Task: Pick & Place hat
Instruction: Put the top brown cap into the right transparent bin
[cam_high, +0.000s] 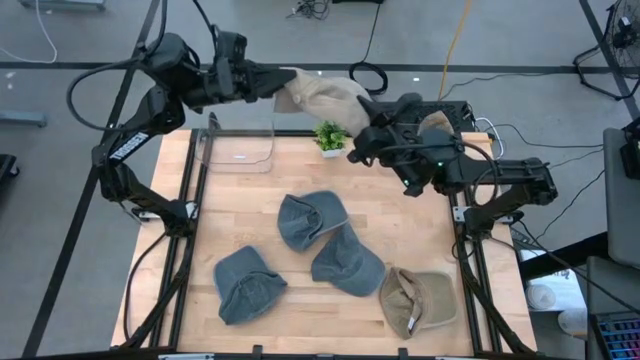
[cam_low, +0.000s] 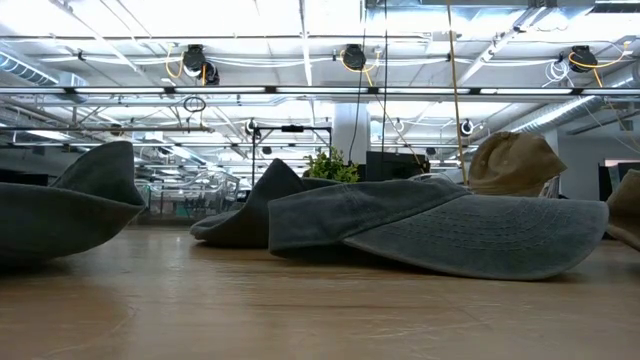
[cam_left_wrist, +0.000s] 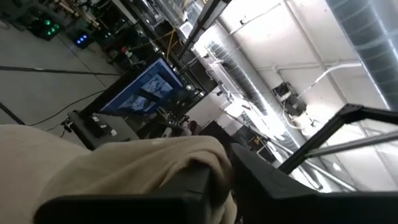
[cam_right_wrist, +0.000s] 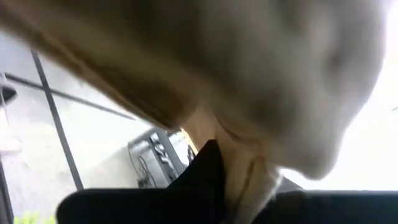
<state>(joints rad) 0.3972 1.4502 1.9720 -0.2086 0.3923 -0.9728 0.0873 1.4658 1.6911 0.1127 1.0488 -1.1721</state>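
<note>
Held hat: my left gripper (cam_high: 283, 84) is clamped on the tan hat (cam_high: 325, 96), upper centre of the high view, beyond the table (cam_high: 420, 230) edge.
Right gripper: my right gripper (cam_high: 366, 112) is closed on the same hat's other side; fabric fills its wrist view.
Hidden: the hat's underside, and both fingertips under cloth.
On table: three blue hats (cam_high: 310, 220), one tan cap (cam_high: 418, 300), small plant (cam_high: 330, 136).
</note>
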